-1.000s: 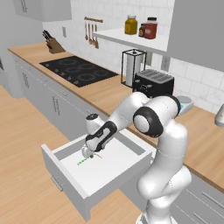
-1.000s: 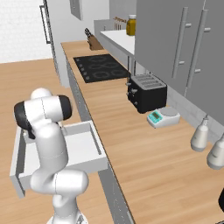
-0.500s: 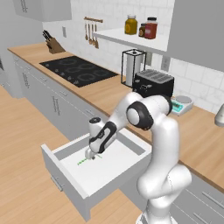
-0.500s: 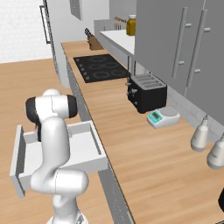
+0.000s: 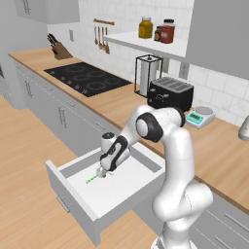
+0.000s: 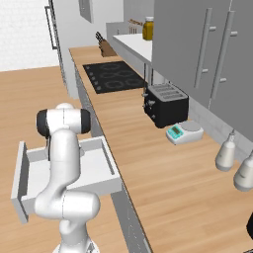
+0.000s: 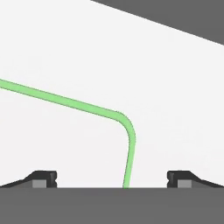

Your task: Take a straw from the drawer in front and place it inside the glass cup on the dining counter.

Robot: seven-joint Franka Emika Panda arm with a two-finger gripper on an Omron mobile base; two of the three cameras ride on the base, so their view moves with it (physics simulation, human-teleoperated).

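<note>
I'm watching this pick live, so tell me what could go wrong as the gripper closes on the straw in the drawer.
The straw is very thin and lies flat on the drawer floor, so the open gripper may close above it. Only the short bent end runs between the fingertips, so it could slip or swing when lifted.

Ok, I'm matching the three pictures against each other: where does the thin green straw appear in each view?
Left base view: thin green straw lies on the white drawer floor, beside the tool.
Right base view: the arm covers that spot.
Hand view: straw bends down between the fingertips.
Shared landmark: the drawer.
</note>
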